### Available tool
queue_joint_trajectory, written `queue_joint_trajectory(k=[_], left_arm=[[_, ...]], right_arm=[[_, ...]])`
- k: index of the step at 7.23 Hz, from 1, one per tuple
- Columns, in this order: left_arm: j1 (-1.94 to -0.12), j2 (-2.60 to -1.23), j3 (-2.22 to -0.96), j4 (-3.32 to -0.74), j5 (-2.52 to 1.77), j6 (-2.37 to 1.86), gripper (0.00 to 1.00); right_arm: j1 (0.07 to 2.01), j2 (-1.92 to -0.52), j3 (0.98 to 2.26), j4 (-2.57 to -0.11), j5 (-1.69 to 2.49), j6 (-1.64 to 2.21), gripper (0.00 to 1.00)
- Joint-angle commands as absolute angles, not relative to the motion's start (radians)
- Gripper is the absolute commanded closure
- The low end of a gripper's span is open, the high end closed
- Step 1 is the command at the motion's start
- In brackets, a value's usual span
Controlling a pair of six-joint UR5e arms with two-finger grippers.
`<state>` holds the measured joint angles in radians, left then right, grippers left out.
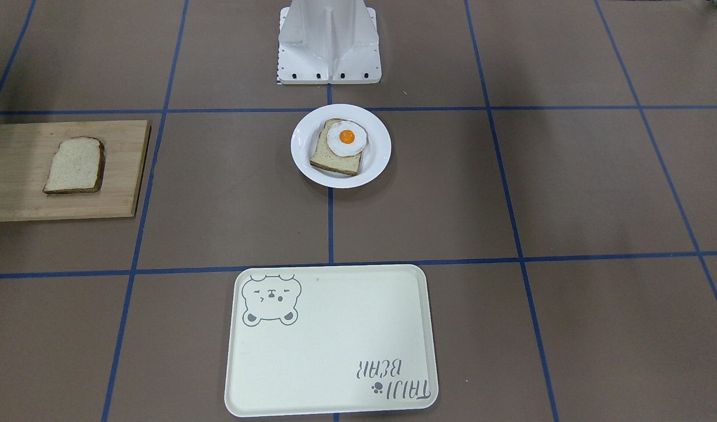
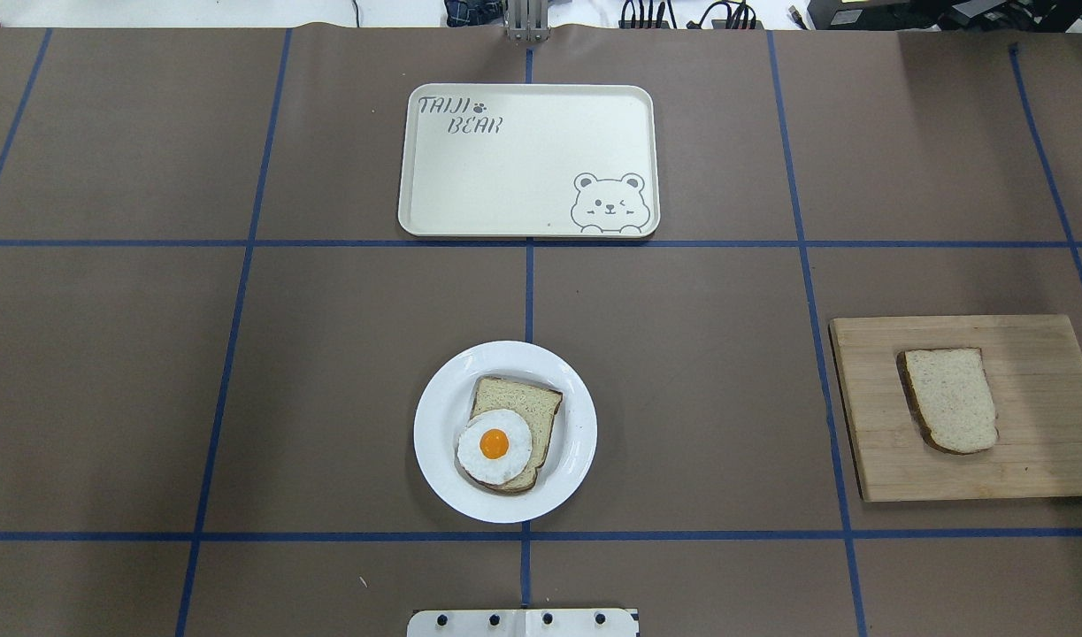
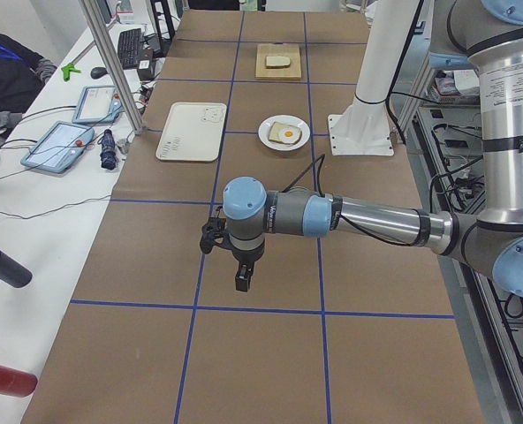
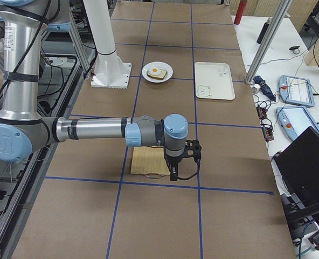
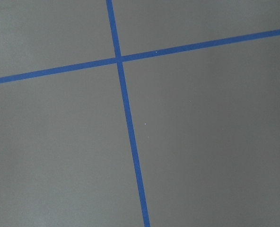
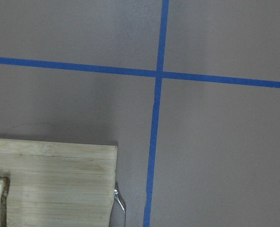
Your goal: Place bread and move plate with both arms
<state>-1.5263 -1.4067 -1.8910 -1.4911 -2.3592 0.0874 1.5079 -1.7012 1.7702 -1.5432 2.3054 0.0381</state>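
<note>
L gripper (image 3: 242, 281) and R gripper (image 4: 173, 176) hang wide of centre, spread or pinched you can't tell; bread (image 2: 950, 400) lies near R, plate (image 2: 434, 460) centred, prob. for both.

Glossy plate (image 2: 431, 435), matt wooden board (image 2: 1040, 442)

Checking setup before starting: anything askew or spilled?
Nothing spilled or damaged. The fried egg sits off-centre, overhanging one corner of its slice on the plate; the bare bread lies flat on the cutting board.
</note>
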Motion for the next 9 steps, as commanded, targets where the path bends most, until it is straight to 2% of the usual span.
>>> queue_joint_trajectory(k=[1, 4, 6, 7, 8, 9], left_arm=[[-1.526, -1.407, -1.893, -1.491, -2.356, 0.087, 0.02], [-1.526, -1.413, -1.907, -1.493, -2.356, 0.092, 0.02], [-1.542, -1.509, -1.933, -1.502, -2.356, 0.086, 0.02], [-1.575, -1.56, -1.928, -1.515, -2.359, 0.089, 0.02], [-1.577, -1.669, -1.854, -1.588, -2.359, 0.083, 0.02], [-1.577, -1.663, -1.845, -1.601, -2.367, 0.072, 0.02]], right_arm=[[1.508, -1.7, 1.77, -1.543, 2.306, 0.038, 0.0], [1.508, -1.704, 1.807, -1.542, 2.303, 0.035, 0.0], [1.506, -1.681, 1.809, -1.493, 2.302, 0.044, 0.0], [1.506, -1.678, 1.795, -1.385, 2.295, 0.052, 0.0], [1.506, -1.678, 1.773, -1.296, 2.307, 0.054, 0.0], [1.506, -1.681, 1.764, -1.278, 2.353, 0.054, 0.0]])
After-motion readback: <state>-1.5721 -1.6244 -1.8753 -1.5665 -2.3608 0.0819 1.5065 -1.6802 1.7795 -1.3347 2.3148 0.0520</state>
